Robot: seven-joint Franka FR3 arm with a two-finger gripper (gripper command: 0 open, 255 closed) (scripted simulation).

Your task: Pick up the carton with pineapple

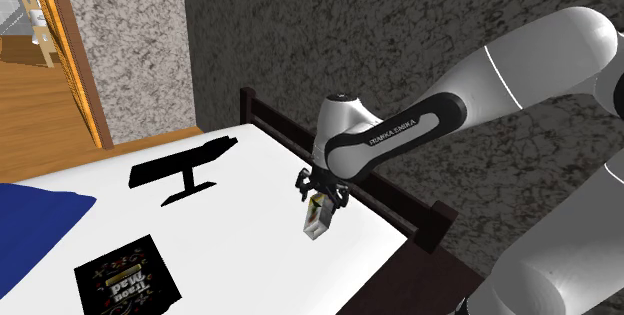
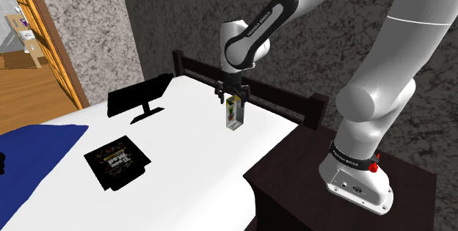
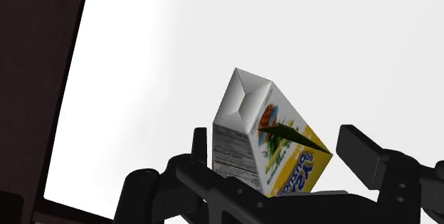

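1. White bed (image 1: 250, 233) with a dark headboard (image 1: 275, 121), speckled grey wall behind. A flat black monitor (image 1: 185, 171) and a black printed book (image 1: 125, 281) lie well apart from the task item.
2. The yellow-and-white carton (image 1: 318, 220) with fruit print stands under the gripper (image 1: 320, 195), near the headboard side of the bed.
3. The fingers (image 3: 363, 155) are open around the carton's upper end, one on each side.
4. Progress: reach looks nearly done, grasp is not. The carton seems still on the bed, but contact underneath is hard to tell.
5. Left: finish lowering, close on the carton, then raise it clear.
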